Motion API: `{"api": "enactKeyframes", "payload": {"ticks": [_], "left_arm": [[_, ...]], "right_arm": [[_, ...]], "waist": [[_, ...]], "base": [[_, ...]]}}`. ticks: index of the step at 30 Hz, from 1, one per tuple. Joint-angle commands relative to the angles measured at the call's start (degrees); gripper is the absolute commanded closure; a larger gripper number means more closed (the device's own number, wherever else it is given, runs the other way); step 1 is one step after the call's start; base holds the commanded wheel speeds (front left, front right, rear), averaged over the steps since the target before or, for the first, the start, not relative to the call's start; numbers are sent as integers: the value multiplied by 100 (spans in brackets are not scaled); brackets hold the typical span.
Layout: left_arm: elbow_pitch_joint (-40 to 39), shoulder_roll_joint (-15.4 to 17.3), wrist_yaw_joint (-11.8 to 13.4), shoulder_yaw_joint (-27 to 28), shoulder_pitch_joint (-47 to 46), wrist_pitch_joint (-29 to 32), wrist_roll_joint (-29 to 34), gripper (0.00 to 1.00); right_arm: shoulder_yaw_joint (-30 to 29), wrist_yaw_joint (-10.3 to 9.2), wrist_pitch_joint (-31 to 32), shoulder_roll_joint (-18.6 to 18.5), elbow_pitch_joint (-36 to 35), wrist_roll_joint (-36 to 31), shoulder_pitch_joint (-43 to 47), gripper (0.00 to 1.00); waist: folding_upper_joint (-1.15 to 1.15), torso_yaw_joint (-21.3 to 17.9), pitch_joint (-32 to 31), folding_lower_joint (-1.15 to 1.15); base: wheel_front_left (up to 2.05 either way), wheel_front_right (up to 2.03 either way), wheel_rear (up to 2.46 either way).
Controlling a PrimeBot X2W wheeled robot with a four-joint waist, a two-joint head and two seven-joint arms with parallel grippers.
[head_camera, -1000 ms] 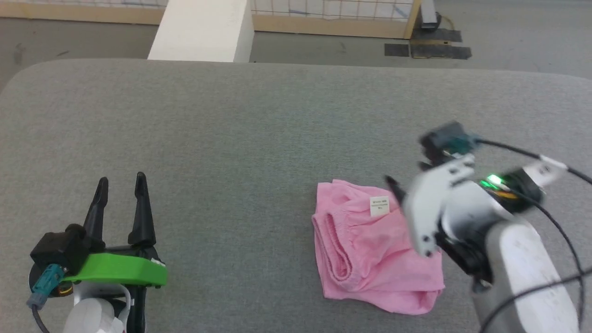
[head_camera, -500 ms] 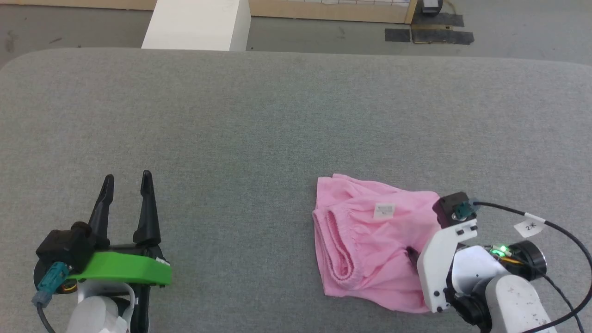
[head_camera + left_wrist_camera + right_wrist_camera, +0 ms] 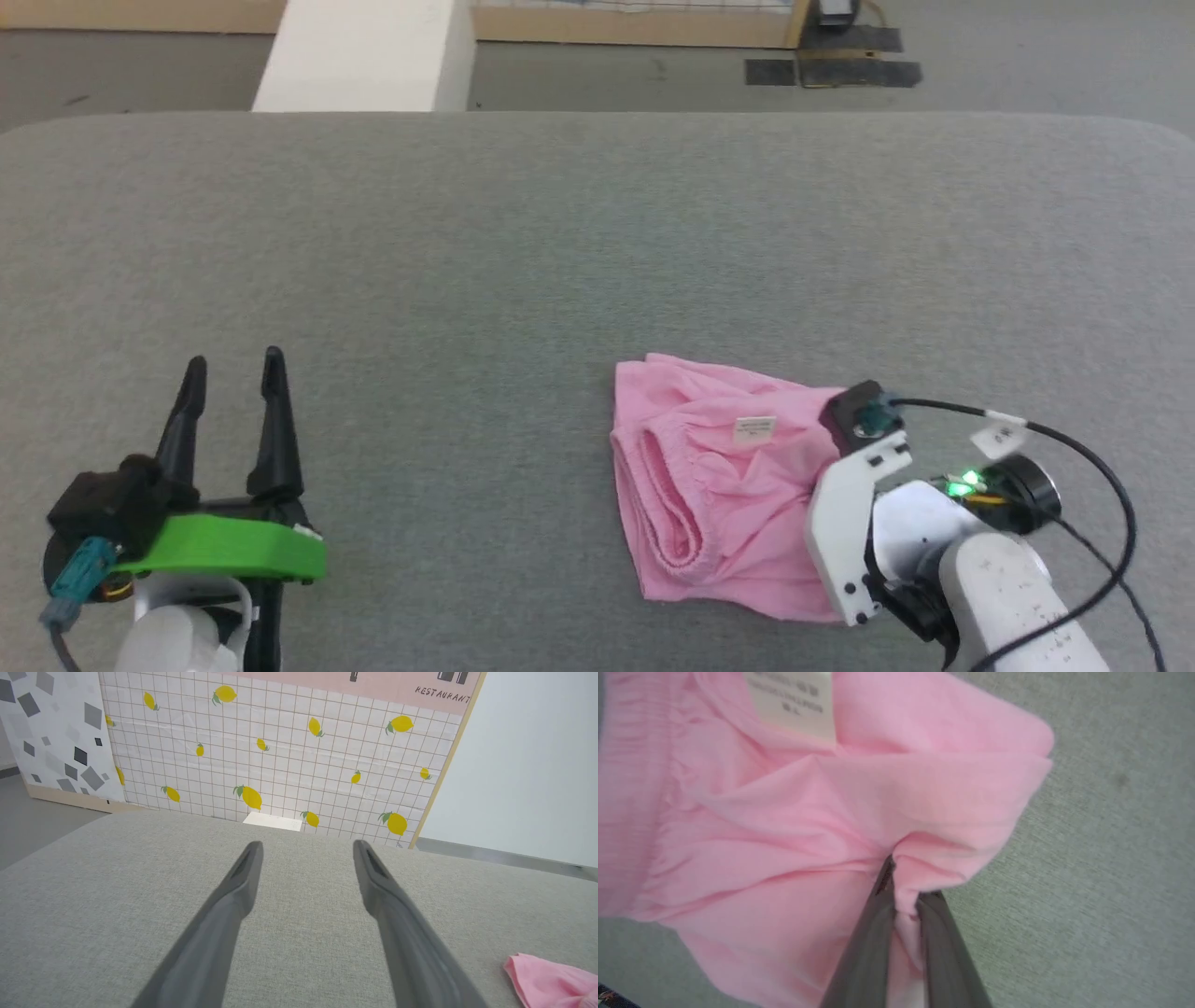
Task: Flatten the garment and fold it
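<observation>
I find the garment (image 3: pixel 719 485) lying right of centre on the near part of the tabletop (image 3: pixel 560 233), a grey cloth-covered surface with rounded far corners. Beyond it I note grey floor (image 3: pixel 607 84), a white block (image 3: pixel 359 56) and, from the left wrist view, a tiled wall panel (image 3: pixel 280 742) printed with lemons.

The garment is pink, bunched and doubled over. Its gathered waistband (image 3: pixel 663 504) is rolled along the left edge, and the white label (image 3: pixel 754 429) faces up, print unreadable.

The right gripper (image 3: pixel 906 891) has its fingers narrow, pinching a fold at the garment's right edge. In the head view the wrist housing hides them. The left gripper (image 3: pixel 233 369) sits well apart at lower left, fingers spread and holding nothing.
</observation>
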Motion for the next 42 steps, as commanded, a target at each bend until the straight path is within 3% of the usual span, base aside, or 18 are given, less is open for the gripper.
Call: {"api": "enactKeyframes", "payload": {"ticks": [1,8,16,26,39,40,41,42], "left_arm": [[-22,38,-39,49,96,-26,2,0],[-255,87,-39,159,108,-26,7,0],[-596,347,-7,375,60,-26,58,0],[-1255,761,46,657,-14,220,30,0],[-1581,991,97,844,-20,344,-78,0],[-1581,994,100,843,-18,344,-82,0],[-1572,996,103,839,-17,344,-85,0],[-1560,995,105,831,-18,341,-87,0]], "right_arm": [[166,-10,64,-202,23,58,-175,100],[1122,-10,225,-1221,23,550,-974,100],[1054,-10,-29,-1570,403,742,-1773,100],[3,-10,-265,-1766,924,231,-2263,100],[-2092,-10,-599,-1414,948,-916,-2451,100],[-2184,-10,-600,-1387,951,-977,-2448,54],[-2284,-10,-616,-1360,940,-1056,-2451,0],[-2366,-10,-631,-1345,938,-1115,-2453,0]], "waist": [[43,-518,82,0],[43,-1633,486,0],[43,-2344,1069,0],[43,-2126,1854,0],[43,-1712,2261,0],[43,-1702,2259,0],[43,-1690,2247,0],[43,-1681,2229,0]], "base": [[0,0,0],[0,0,0],[0,0,0],[0,0,0],[0,0,0],[0,0,0],[0,0,0],[0,0,0]]}}
